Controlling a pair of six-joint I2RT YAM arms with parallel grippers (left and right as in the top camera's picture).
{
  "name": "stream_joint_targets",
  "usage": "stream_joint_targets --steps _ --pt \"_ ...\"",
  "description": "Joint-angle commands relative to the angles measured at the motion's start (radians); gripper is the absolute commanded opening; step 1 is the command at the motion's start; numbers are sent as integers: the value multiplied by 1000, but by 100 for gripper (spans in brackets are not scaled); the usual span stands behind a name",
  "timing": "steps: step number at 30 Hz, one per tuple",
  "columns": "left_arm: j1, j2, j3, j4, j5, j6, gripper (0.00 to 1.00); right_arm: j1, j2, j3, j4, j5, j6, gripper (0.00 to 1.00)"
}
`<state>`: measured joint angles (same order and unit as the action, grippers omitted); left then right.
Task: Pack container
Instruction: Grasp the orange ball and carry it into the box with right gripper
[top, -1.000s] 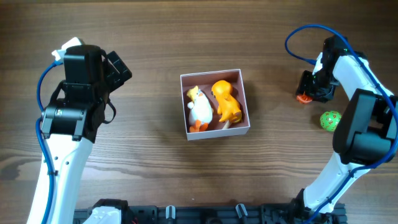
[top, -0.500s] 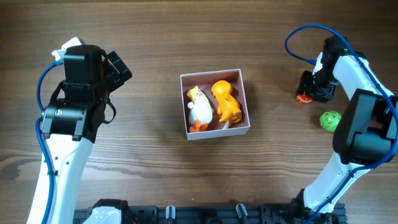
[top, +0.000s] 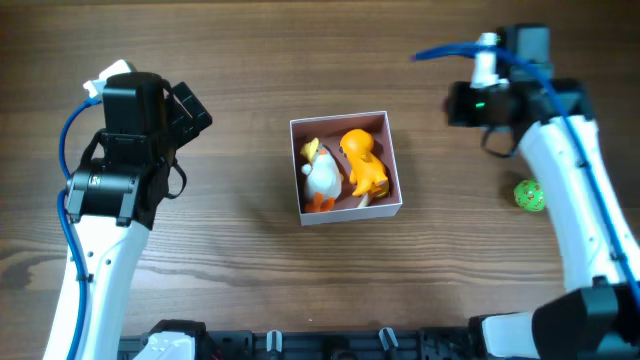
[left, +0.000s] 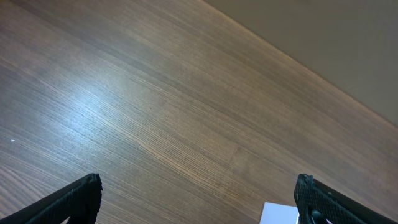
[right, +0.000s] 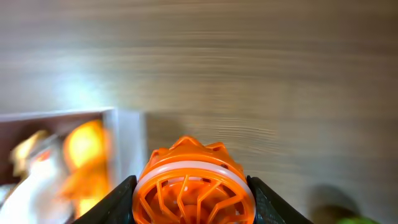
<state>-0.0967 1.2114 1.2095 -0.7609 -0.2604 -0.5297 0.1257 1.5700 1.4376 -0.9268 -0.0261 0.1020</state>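
Note:
The container (top: 395, 160), a square shallow box with thin white walls, sits mid-table and holds a white duck toy (top: 322, 175) and an orange animal toy (top: 362, 162). It also shows blurred at the left of the right wrist view (right: 124, 134). My right gripper (right: 194, 202) is shut on an orange cage-like ball (right: 194, 186) and hangs above the table to the right of the container (top: 470, 103). My left gripper (left: 199, 196) is open and empty, far left of the container, whose corner (left: 278, 213) shows at the frame's bottom.
A green patterned ball (top: 530, 195) lies on the wooden table at the right, below my right arm. It shows faintly at the bottom right of the right wrist view (right: 348, 218).
My right gripper has lifted off the table at the far right and swung left toward the container with the orange ball in it. The left arm has not moved.

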Motion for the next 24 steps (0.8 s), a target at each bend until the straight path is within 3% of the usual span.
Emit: stream_joint_targets --steps 1,4,10,24 --pt "5 -11 8 0 9 -10 100 171 -6 17 14 -9 -21 34" --pt "5 -11 8 0 9 -10 100 334 -3 17 79 -8 -13 34" --pt "5 -11 8 0 9 -10 100 515 26 15 232 11 18 35" --pt "5 -11 8 0 9 -10 100 549 322 15 336 91 34 35"
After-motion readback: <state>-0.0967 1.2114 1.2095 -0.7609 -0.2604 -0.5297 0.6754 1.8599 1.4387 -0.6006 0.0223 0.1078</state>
